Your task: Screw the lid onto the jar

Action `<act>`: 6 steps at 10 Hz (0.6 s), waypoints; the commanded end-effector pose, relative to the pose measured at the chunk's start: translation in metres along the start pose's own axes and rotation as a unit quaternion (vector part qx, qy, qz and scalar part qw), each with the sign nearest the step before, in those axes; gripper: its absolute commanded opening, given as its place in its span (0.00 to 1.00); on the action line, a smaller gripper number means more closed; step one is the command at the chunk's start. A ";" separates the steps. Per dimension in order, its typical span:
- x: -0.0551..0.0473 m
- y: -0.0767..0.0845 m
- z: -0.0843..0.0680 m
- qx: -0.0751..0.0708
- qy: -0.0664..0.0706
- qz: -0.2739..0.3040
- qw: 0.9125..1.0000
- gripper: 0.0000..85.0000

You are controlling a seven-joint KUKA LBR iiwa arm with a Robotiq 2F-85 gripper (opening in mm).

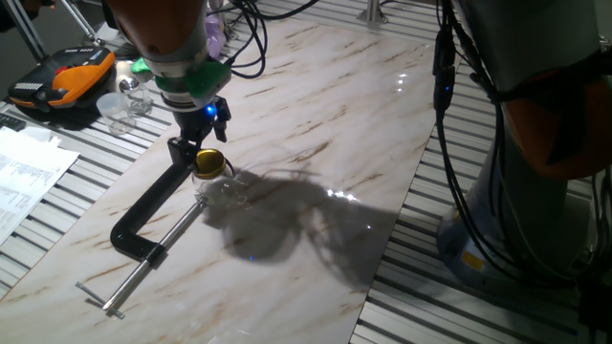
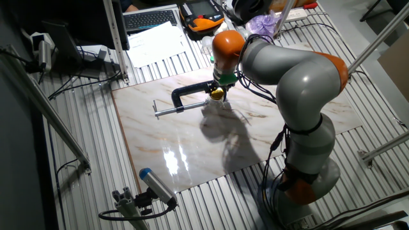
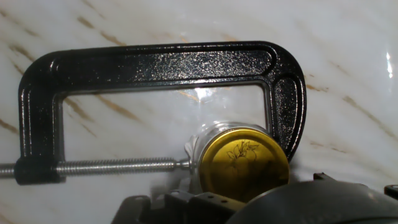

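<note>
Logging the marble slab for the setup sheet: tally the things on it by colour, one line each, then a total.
Black: 1, the C-clamp
Gold: 1, the lid
Clear: 1, the jar, held in the clamp with the lid on its mouth
Total: 3
The pincer hangs just above the lid; its fingers are open.

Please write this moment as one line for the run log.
lid: on jar mouth | jar: held in black C-clamp | pincer: above lid, open | surface: marble board
</note>
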State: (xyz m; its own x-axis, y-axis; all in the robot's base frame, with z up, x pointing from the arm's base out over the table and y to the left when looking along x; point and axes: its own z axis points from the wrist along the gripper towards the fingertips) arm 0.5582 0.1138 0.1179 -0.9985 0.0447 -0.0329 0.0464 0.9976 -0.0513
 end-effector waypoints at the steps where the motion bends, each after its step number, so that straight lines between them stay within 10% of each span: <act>1: 0.000 0.000 0.000 0.000 0.011 0.000 1.000 1.00; 6: 0.001 0.000 0.001 -0.016 0.004 0.002 1.000 0.80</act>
State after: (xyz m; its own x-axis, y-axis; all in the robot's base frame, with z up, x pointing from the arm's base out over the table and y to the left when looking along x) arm 0.5573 0.1140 0.1172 -0.9986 0.0470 -0.0234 0.0475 0.9987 -0.0210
